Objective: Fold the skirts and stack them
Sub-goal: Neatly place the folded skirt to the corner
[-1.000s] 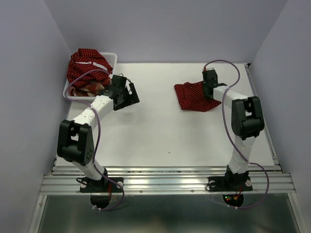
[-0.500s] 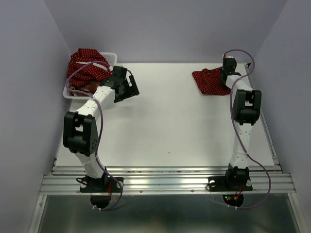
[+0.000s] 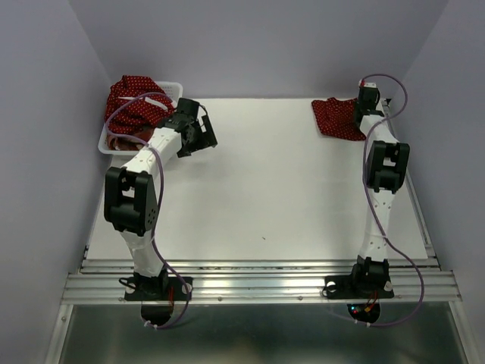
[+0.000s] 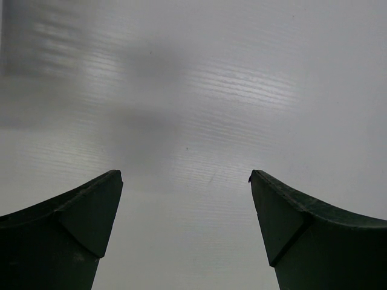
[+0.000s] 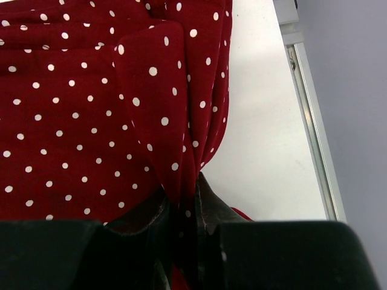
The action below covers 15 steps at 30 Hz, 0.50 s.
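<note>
Right end effector (image 5: 183, 208) pinching edge fold of polka-dot skirt (image 5: 72, 121). Looks soft, light, limp; hem corners seem best hold. Left end effector (image 4: 184, 199) spread wide, empty, over bench (image 4: 193, 90).

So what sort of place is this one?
Probably a lab test cell, not a home: plain walls box in a white table, with an aluminium mounting rail along its near edge.

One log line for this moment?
left pincer: open, empty | right pincer: shut on dotted skirt, far right | basket: other skirts
</note>
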Motion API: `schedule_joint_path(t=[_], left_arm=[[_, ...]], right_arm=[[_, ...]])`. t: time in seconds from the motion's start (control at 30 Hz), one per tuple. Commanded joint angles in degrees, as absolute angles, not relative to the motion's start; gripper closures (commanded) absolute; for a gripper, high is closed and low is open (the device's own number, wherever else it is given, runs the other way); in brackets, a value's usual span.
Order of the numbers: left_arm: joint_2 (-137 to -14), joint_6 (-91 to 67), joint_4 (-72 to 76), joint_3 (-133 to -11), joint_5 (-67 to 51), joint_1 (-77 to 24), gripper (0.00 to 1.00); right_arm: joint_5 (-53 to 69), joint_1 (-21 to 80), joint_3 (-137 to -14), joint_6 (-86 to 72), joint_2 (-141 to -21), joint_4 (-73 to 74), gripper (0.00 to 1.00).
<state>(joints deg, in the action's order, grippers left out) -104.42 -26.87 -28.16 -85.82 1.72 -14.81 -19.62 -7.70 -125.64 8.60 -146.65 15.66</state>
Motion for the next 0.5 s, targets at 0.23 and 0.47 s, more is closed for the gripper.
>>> schedule_joint_path(t=[0.23,0.47], left_arm=[[-105.73,-25.14,-29.09,-90.35,1.67,-14.06,0.01],[-105.38,-25.40,-26.99,-89.91,1.06,-13.97,0.01]], right_arm=[[-17.49,-8.26,-131.31,10.81,-149.24,14.59,0.77],[-18.02,-8.79,-128.49,8.61,-145.56,14.41,0.36]])
